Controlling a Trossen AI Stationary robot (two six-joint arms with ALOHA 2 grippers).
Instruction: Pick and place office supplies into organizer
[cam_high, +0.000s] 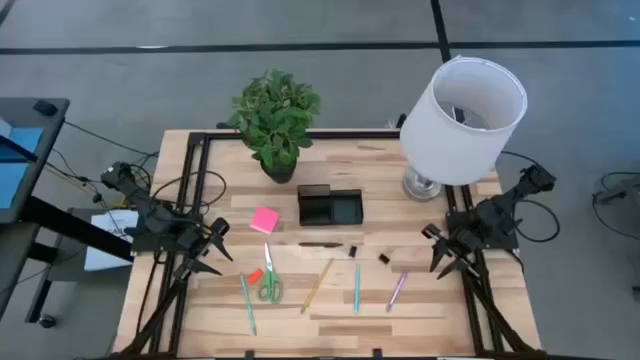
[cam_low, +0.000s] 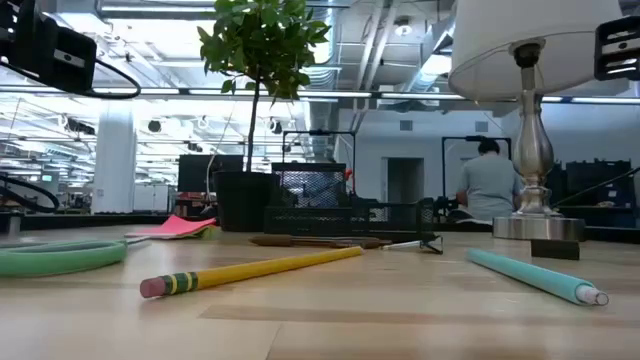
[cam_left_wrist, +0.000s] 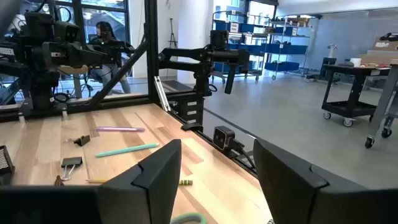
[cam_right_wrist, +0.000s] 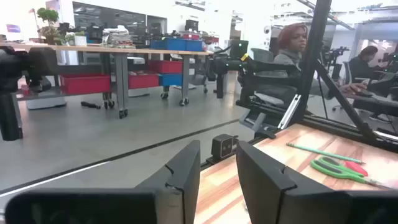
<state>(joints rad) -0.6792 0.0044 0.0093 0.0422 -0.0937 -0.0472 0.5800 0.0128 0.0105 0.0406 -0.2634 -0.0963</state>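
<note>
The yellow pencil (cam_high: 317, 284), at six o'clock from the organizer (cam_high: 329, 207), looks light, stiff, roll-prone; pinch mid-shaft; left gripper (cam_high: 208, 250) spread, right gripper (cam_high: 440, 251) partly parted, both empty.

Supplies lie loose on the counter; the organizer (cam_high: 329, 207) sits mid-counter.
The black divided tray stands at centre. At its 9 o'clock lies a pink pad (cam_high: 264, 220). At 7 o'clock: green scissors (cam_high: 268, 283), a red bit (cam_high: 255, 275), a teal pen (cam_high: 247, 303). At 6 o'clock: a yellow pencil (cam_high: 317, 285), another teal pen (cam_high: 356, 287). At 5 o'clock: a pink pen (cam_high: 397, 291).
</note>
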